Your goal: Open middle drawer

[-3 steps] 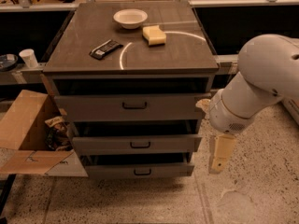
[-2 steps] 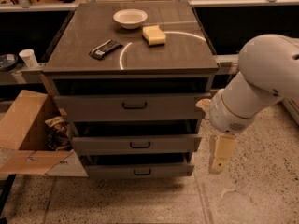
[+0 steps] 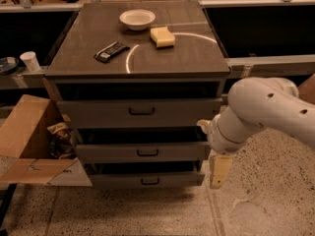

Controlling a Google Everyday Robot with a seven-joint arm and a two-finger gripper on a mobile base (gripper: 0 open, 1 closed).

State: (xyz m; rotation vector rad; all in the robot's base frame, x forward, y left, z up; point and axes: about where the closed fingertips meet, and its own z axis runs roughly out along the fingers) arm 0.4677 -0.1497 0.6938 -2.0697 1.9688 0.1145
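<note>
Evidently nothing is done yet: the middle drawer, under the counter's front edge, looks unpulled, while the end effector hangs below the front right corner, clear of the handle, its opening impossible to tell.

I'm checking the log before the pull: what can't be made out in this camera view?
- Inside of the middle drawer: camera view, in shadow behind the top drawer.
- gripper, hanging right of the bottom drawer: its upper part is covered by the arm.
- The arm: cut off by the right edge.
- black flat item on the cabinet top: too small to identify.
</note>
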